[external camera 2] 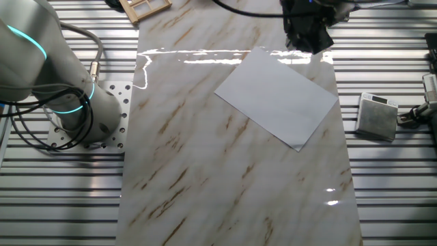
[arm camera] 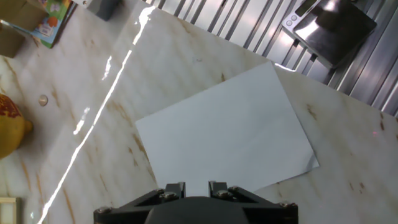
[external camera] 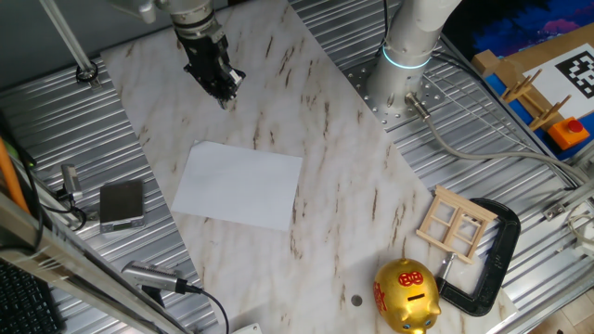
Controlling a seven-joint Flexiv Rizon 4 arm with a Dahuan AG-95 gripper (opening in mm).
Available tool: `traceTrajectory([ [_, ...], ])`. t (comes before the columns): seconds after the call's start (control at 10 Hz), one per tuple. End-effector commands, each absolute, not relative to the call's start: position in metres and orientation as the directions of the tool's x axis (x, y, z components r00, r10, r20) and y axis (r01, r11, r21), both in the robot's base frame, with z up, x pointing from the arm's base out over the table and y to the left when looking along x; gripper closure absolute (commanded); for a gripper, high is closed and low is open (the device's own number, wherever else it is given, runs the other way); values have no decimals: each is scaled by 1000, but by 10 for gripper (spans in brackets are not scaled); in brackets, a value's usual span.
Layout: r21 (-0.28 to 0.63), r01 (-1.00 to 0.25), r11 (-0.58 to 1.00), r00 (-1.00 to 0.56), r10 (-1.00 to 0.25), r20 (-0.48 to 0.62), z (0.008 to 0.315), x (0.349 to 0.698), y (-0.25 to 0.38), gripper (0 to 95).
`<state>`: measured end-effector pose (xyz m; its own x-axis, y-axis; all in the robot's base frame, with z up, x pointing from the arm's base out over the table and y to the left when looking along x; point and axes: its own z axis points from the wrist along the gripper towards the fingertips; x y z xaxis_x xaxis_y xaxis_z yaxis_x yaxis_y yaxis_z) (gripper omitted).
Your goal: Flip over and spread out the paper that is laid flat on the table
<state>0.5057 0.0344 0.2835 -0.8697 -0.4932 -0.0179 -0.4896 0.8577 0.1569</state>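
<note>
The tool [external camera: 223,91] is seen at the upper left of one fixed view, black and held above the surface [external camera: 334,176], clear of the paper [external camera: 239,184]. In the hand view only the stubby bases of its two fingers [arm camera: 175,189] are visible at the bottom edge, set close together with a narrow gap; nothing is held between them. In the other fixed view the tool [external camera 2: 308,37] appears at the top right, over the far edge of the paper [external camera 2: 276,96].

The paper [arm camera: 227,134] is laid flat on the surface, a plain white rectangle turned at an angle. One corner is slightly lifted, which is shown in the hand view and in the other fixed view only.

The surface is a white marble-look slab with brown streaks, glossy enough to carry glare lines. It is bordered by ribbed silver metal [external camera: 139,102]. A small grey square box [external camera: 122,204] is seen on the ribbing near the paper.

One fixed view shows a gold piggy bank [external camera: 406,295] with red markings too small to read, a small wooden window frame [external camera: 455,223], a black clamp [external camera: 492,255] and a black-and-white coded tag [external camera: 580,70].
</note>
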Motion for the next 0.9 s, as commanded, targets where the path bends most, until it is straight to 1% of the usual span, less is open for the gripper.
traceTrajectory([
  [0.1, 153, -491, 858, -869, -494, -17, 280, 500, 33, 950],
  [0.5, 151, -499, 853, -864, -503, -15, 264, 495, 27, 950],
  [0.8, 115, -499, 859, -864, -504, 9, 260, 491, 27, 950],
  [0.9, 127, -491, 862, -866, -499, 41, 260, 491, 27, 950],
])
